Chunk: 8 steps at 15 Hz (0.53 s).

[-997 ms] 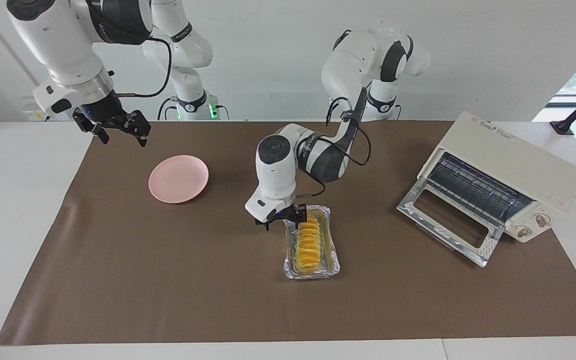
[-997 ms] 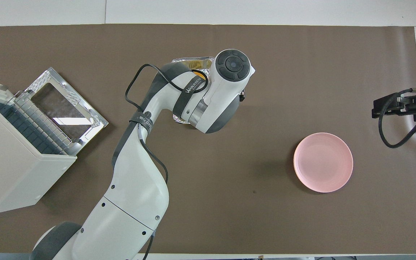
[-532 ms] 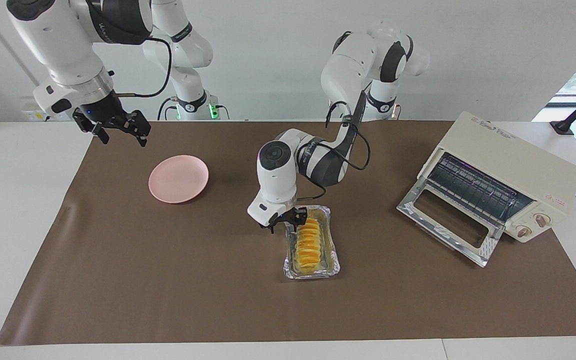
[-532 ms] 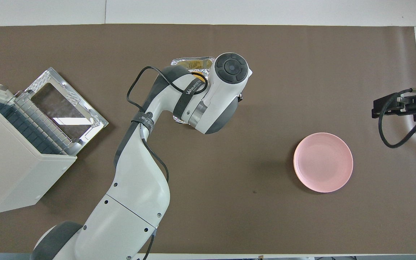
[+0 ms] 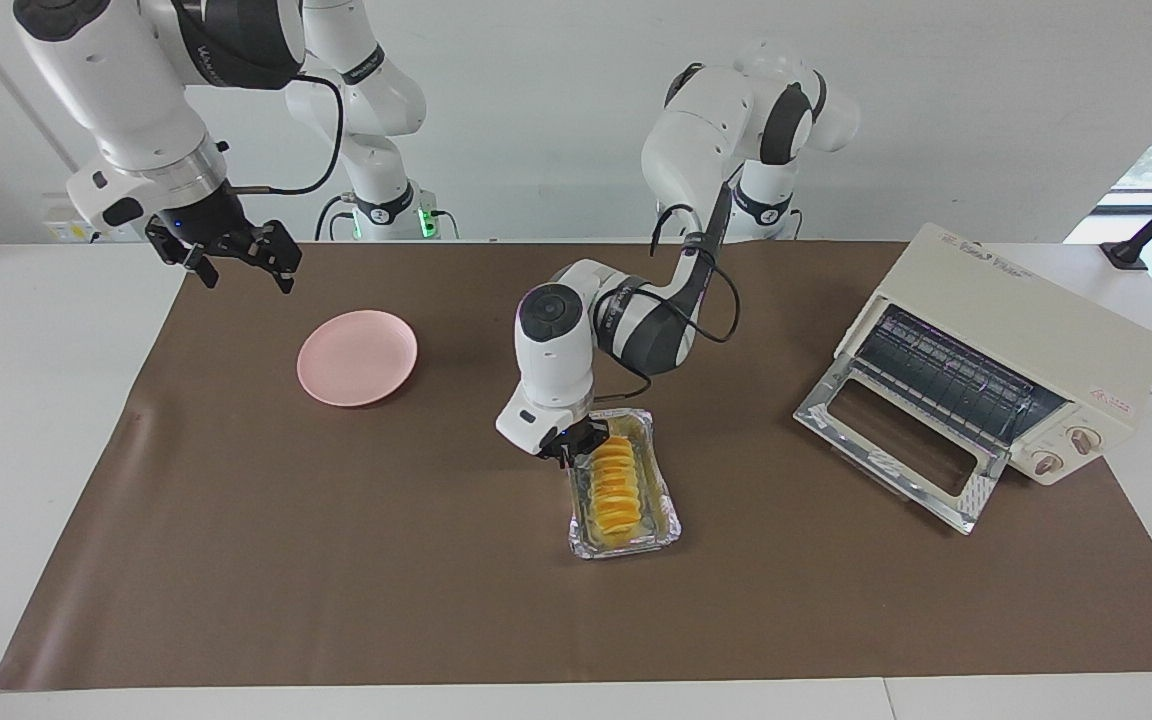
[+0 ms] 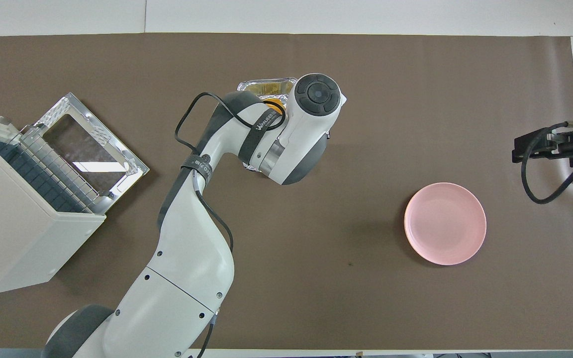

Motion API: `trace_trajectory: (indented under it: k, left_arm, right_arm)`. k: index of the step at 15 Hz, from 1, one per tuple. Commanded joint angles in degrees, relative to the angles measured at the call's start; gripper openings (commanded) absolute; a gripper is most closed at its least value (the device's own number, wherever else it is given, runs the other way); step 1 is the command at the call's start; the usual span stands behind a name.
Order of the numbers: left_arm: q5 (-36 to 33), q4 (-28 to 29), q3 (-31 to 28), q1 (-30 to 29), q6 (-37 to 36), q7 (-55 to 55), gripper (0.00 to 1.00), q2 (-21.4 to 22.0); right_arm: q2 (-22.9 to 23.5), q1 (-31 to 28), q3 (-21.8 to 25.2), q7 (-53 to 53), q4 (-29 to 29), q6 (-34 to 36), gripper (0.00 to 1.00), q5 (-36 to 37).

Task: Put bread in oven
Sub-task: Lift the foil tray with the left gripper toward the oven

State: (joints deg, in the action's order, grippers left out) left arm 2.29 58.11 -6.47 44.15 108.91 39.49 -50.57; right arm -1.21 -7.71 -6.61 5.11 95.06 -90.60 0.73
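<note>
The bread [image 5: 616, 485], a ridged yellow-orange loaf, lies in a crinkled foil tray [image 5: 671, 520] at the middle of the table. My left gripper [image 5: 576, 445] is down at the tray's end nearer the robots, at that end of the loaf. In the overhead view the left wrist covers the gripper; only the tray's rim [image 6: 266, 84] and a bit of bread [image 6: 274, 103] show. The cream-white oven [image 5: 996, 370] stands at the left arm's end with its glass door [image 5: 896, 440] dropped open. My right gripper [image 5: 246, 270] is open and empty, waiting above the table's edge near the plate.
A round pink plate [image 5: 357, 357] lies toward the right arm's end, also in the overhead view [image 6: 445, 223]. The oven [image 6: 18, 219] and its open door [image 6: 87, 144] take up the left arm's end. A brown mat [image 5: 336, 560] covers the table.
My left gripper has come lower at the tray's near end and turned a little. The tray has shifted slightly. The right arm has not moved.
</note>
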Motion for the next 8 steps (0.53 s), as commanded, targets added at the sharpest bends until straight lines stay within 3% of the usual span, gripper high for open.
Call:
trace_trajectory:
  k: [1,8]
  left_arm:
    - [1.8,0.7,-1.4,0.5,0.4,0.9,0.00,0.4]
    - [2.1,0.3,-4.3,-0.5,-8.5,8.5,0.00,7.6]
  right_arm:
    - [-0.9,-0.5,-0.3,-1.5,0.7,0.4,1.00,-0.4]
    - [-0.9,-0.6,-0.3,-1.4,0.7,0.4,1.00,-0.4]
